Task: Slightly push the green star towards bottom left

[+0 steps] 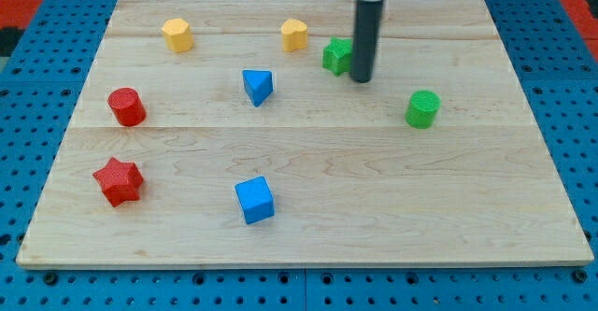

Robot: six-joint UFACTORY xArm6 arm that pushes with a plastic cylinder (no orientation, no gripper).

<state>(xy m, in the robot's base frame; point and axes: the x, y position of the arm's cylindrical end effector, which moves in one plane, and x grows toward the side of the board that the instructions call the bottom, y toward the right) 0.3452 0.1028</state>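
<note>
The green star (335, 56) lies near the view's top, right of centre, on the wooden board (374, 180). My tip (361, 79) is at the end of the dark rod, just to the right of the star and slightly below it, touching or nearly touching its right side. The rod hides the star's right edge.
A green cylinder (422, 108) stands to the right. A yellow block (293, 35) lies left of the star, another yellow block (177, 35) at top left. A blue triangular block (257, 86), blue cube (254, 200), red cylinder (126, 106) and red star (118, 180) lie leftwards.
</note>
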